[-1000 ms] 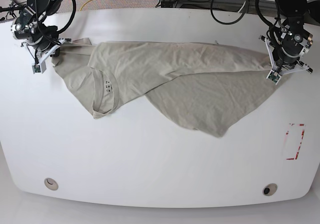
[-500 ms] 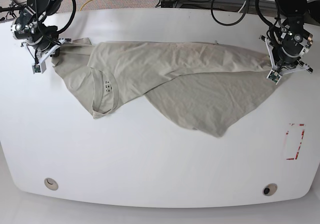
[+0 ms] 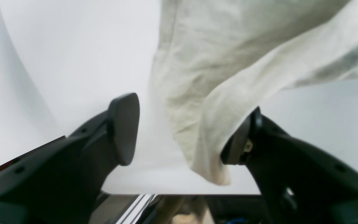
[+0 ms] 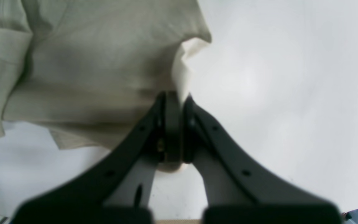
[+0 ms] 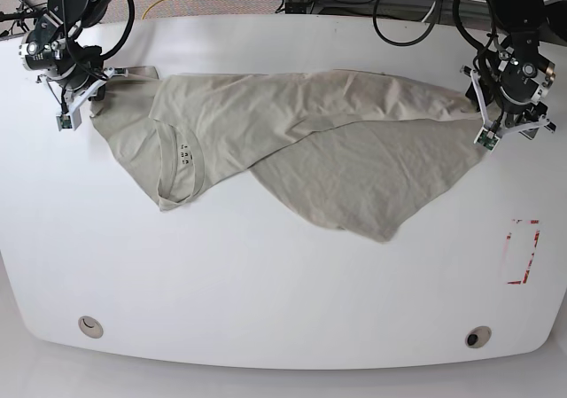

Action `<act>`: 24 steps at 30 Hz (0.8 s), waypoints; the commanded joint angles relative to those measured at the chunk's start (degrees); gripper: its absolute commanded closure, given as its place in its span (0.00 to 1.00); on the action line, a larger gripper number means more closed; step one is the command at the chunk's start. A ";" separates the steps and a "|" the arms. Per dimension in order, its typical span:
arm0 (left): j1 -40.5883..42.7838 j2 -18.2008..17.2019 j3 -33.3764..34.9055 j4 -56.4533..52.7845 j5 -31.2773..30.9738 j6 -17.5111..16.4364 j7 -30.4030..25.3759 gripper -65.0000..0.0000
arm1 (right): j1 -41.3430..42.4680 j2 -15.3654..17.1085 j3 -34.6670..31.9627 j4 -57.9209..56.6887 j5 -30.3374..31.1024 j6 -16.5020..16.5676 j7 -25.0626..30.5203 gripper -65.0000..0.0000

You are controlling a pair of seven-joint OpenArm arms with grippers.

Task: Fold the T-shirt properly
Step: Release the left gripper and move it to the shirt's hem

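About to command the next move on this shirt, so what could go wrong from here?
1. The left gripper stands open with the T-shirt corner loose between its fingers; lifting may catch it.
2. The right gripper is shut on its corner; pulling alone could skew the cloth.
3. The shirt lies twisted on the table, so folding now sets creases.

Soft, matt, creased cloth T-shirt [image 5: 292,141] – on a smooth white table [image 5: 266,283].

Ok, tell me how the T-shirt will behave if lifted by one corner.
Probably floppy: the T-shirt lies creased and folded over itself. Likely light: a thin corner droops between the open left claw fingers. It may stretch where the right claw pinches it.
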 commanded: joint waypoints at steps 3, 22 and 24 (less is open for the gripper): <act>-0.76 -3.58 -0.24 1.29 -9.80 -5.87 3.94 0.44 | 0.55 0.92 0.35 0.94 0.23 -0.14 0.55 1.00; -7.97 -9.21 -1.99 0.59 -35.03 -5.87 7.37 0.45 | 1.25 -1.63 -0.53 1.20 0.14 -0.14 0.64 1.00; -10.78 -6.93 -3.40 -0.20 -34.15 -5.87 7.37 0.45 | 1.34 -1.55 -0.53 1.11 0.14 -0.14 0.64 1.00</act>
